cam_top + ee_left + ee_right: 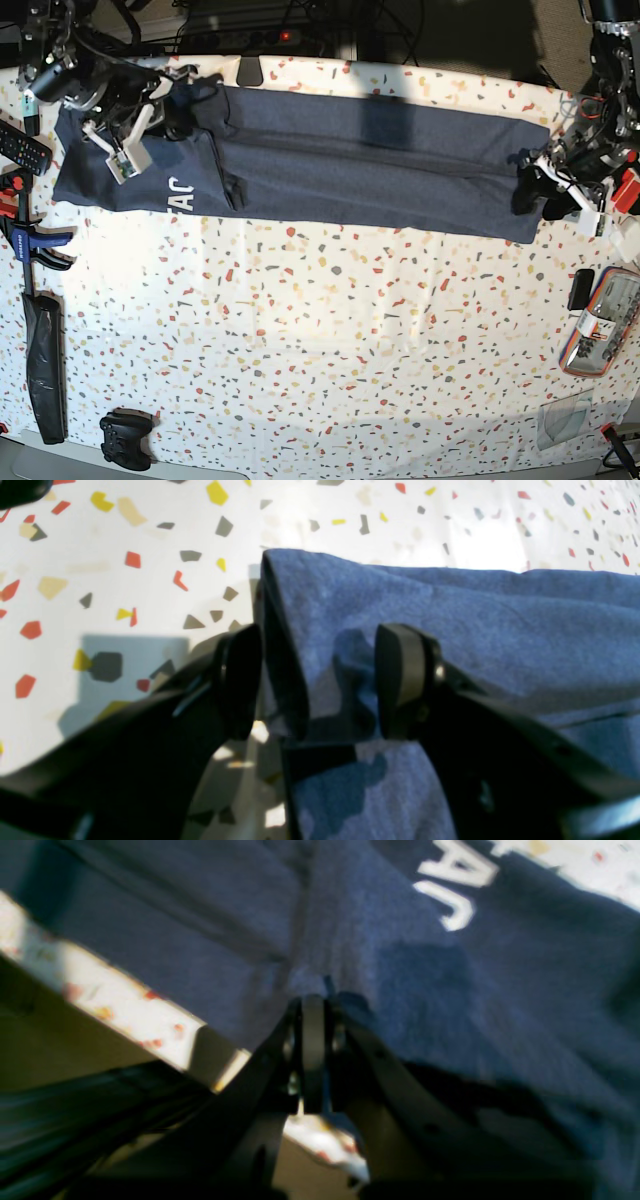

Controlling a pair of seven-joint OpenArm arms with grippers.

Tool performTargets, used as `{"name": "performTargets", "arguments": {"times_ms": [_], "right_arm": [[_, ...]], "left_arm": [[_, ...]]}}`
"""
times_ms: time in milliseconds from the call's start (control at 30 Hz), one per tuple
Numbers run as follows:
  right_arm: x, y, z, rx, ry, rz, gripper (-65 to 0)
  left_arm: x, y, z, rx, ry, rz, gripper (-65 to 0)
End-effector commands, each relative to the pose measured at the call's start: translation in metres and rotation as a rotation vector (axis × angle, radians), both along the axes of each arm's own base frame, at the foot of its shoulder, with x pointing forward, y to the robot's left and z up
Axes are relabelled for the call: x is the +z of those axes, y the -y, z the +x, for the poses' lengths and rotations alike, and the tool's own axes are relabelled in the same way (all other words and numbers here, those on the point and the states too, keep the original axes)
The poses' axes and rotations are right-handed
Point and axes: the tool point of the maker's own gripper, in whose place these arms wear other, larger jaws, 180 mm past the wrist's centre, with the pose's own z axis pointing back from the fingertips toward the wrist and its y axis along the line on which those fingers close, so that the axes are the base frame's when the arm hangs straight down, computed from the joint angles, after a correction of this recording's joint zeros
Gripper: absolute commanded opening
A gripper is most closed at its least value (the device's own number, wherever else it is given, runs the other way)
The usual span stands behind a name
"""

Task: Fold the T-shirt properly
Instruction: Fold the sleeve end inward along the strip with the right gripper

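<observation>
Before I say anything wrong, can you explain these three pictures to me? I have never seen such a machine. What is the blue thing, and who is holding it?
This is a robot with two arms. One picture looks down from above on a speckled table; the other two come from cameras on the wrists. The blue thing is a navy T-shirt, folded into a long band across the table. The right gripper is shut on the T-shirt cloth near the white letters. The left gripper is at the other end, open, with the shirt's folded edge between its fingers. A game controller and a remote control lie near the table's edges.
</observation>
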Motion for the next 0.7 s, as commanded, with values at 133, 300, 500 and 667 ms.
{"name": "performTargets", "arguments": {"times_ms": [133,300,500,667], "right_arm": [[0.012,-0.006,0.003,0.014,0.031,0.046,-61.2],[0.019,-0.016,0.003,0.017,0.034,0.122,-31.2],[0.027,-0.025,0.004,0.018,0.039,0.198,-30.3],[0.028,-0.025,0.007,0.019,0.048,0.193,-30.3]], "left_arm": [[0.017,-0.005,0.011,0.002,0.059,-0.003,-30.4],[0.017,-0.005,0.011,0.002,0.060,-0.004,-30.4],[0.023,-0.007,0.012,0.006,0.071,-0.023,-30.4],[0.028,-0.018,0.011,-0.001,0.057,-0.019,-30.3]]}}
